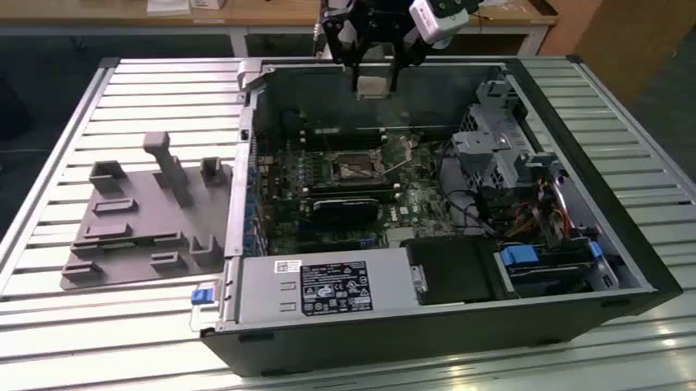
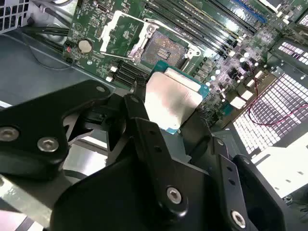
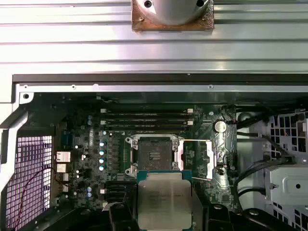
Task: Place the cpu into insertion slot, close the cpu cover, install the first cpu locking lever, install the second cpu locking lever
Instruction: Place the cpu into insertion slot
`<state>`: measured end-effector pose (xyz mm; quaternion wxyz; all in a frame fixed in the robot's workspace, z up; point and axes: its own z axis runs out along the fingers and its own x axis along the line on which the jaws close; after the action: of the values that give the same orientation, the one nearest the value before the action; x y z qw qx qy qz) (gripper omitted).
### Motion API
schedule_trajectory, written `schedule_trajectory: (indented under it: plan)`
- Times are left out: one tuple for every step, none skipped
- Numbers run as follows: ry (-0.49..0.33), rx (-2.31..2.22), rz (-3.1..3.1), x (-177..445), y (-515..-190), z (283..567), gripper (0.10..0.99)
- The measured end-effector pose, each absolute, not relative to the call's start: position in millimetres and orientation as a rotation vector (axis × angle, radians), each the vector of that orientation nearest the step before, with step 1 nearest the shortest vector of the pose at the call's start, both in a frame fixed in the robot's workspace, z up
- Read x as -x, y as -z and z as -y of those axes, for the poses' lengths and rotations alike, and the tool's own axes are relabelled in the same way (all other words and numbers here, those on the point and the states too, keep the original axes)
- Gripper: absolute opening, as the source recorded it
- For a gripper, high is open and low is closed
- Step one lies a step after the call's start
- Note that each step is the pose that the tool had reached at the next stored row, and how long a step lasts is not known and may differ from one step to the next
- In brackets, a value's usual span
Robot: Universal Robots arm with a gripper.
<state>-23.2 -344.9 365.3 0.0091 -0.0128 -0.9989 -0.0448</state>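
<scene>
My gripper (image 1: 373, 80) hangs above the far wall of the open computer case, shut on the cpu (image 1: 372, 86). In both wrist views the cpu (image 2: 172, 98) (image 3: 164, 198) shows its pale silver top and green edge between the black fingers (image 2: 138, 115). The insertion slot (image 1: 354, 168) (image 2: 166, 48) (image 3: 154, 154) lies open on the green motherboard, below and ahead of the cpu, with its dark centre bare. Beside the slot, the cpu cover (image 2: 120, 32) (image 3: 214, 159) is flipped back.
The case (image 1: 609, 269) lies on its side on a slatted metal table (image 1: 163, 90). Inside are a power supply (image 1: 326, 289), a black block (image 1: 348, 208), a drive cage (image 1: 500, 155) and cables. A grey fixture plate (image 1: 147, 220) sits at the exterior view's left.
</scene>
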Motion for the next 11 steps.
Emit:
schedule_trajectory:
  plan:
    - [0.14, 0.04, 3.12, 23.2, -365.3, 344.9, 0.537]
    - [0.14, 0.04, 3.12, 23.2, -365.3, 344.9, 0.537]
    - [0.14, 0.04, 3.12, 23.2, -365.3, 345.0, 0.537]
    - [0.14, 0.04, 3.12, 23.2, -365.3, 344.9, 0.537]
    - [0.14, 0.04, 3.12, 23.2, -365.3, 344.9, 0.537]
    - [0.14, 0.04, 3.12, 23.2, -365.3, 344.9, 0.537]
    - [0.14, 0.04, 3.12, 23.2, -365.3, 344.9, 0.537]
    - [0.14, 0.04, 3.12, 23.2, -365.3, 344.9, 0.537]
    - [0.14, 0.04, 3.12, 23.2, -365.3, 344.9, 0.537]
    - [0.14, 0.04, 3.12, 23.2, -365.3, 344.9, 0.537]
    - [0.14, 0.04, 3.12, 23.2, -365.3, 345.0, 0.537]
